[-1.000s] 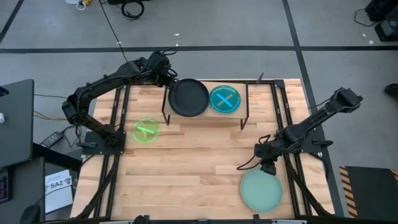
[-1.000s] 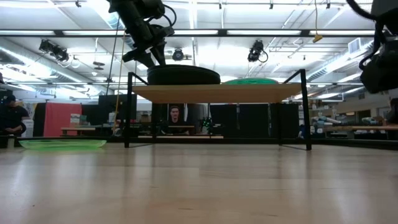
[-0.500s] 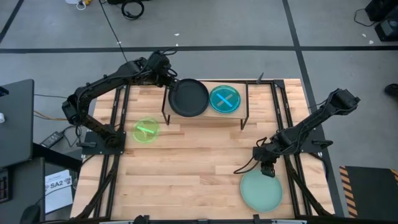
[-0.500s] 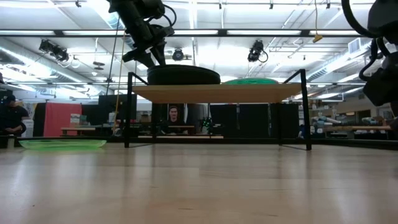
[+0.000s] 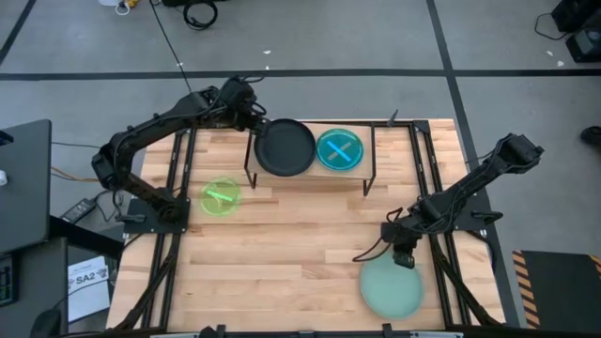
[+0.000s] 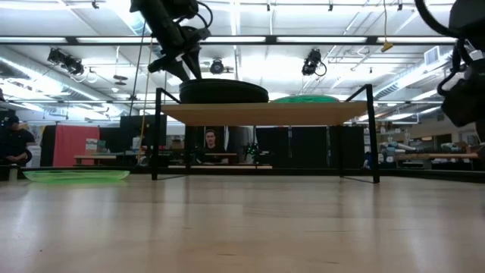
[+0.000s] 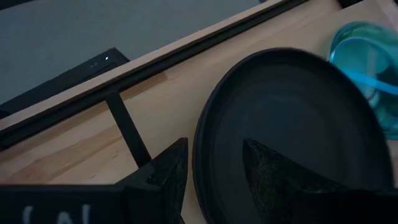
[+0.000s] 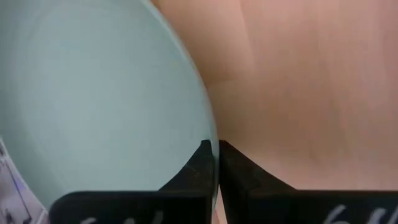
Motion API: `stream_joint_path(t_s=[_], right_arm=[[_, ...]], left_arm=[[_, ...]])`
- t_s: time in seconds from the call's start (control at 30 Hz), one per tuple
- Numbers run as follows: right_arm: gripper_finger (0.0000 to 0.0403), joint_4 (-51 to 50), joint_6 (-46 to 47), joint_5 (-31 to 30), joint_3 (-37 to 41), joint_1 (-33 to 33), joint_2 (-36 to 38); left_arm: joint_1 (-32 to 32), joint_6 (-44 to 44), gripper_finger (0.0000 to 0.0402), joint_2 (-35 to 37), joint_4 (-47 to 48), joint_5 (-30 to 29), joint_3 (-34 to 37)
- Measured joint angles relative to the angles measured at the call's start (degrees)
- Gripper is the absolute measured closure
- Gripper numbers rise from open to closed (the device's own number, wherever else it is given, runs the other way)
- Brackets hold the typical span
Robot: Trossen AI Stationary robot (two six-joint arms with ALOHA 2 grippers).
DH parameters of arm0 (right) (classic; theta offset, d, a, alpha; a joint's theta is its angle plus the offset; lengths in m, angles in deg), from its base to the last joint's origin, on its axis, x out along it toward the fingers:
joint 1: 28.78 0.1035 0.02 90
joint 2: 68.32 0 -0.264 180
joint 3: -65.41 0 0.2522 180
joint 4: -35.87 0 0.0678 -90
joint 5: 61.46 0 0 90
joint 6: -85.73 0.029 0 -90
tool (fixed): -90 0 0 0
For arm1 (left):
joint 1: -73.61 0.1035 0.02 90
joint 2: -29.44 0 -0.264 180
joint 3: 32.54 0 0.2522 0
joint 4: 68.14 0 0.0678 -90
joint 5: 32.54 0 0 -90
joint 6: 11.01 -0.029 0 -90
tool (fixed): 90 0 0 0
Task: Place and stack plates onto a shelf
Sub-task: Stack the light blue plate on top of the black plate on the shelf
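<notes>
Shelf [image 5: 371,139]: low light-wood plank top on thin black metal legs, standing at the far side of the butcher-block table [image 5: 291,253]. On it, a stack of matte black plates [image 5: 285,147] sits on the left half, round with a raised rim; just beside it on the right half is a smaller translucent blue plate [image 5: 339,150], glossy, with a bright X-shaped marking across it. Left gripper [image 7: 211,171] is at the black stack's far-left rim, fingers apart and straddling the rim edge, one finger [image 7: 163,177] outside and one over the plate's inside; not clamped. In the low view the left arm reaches down to the stack from above. Translucent lime green plate [image 5: 221,197] lies flat on the table, left of the shelf, well apart from both grippers. Pale mint plate [image 5: 392,288], large, smooth and matte, lies near the table's front right edge. Right gripper [image 8: 216,163] is at its far rim, fingers pinched tight on the thin rim edge, one either side, with bare wood grain beyond it.
</notes>
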Motion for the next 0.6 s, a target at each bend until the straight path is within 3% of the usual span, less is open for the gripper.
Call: stream_joint_path(t_s=[0.33,0.6], right_arm=[[0.0388,8.4,8.5,-10.1,0.0,0.0,0.0],[0.0388,16.7,17.5,-24.1,0.0,0.0,0.0]], left_arm=[[-3.1,0.0,0.0241,7.5,6.6,1.1,0.0],[-13.1,2.2,0.0241,12.6,17.8,-3.9,0.0]])
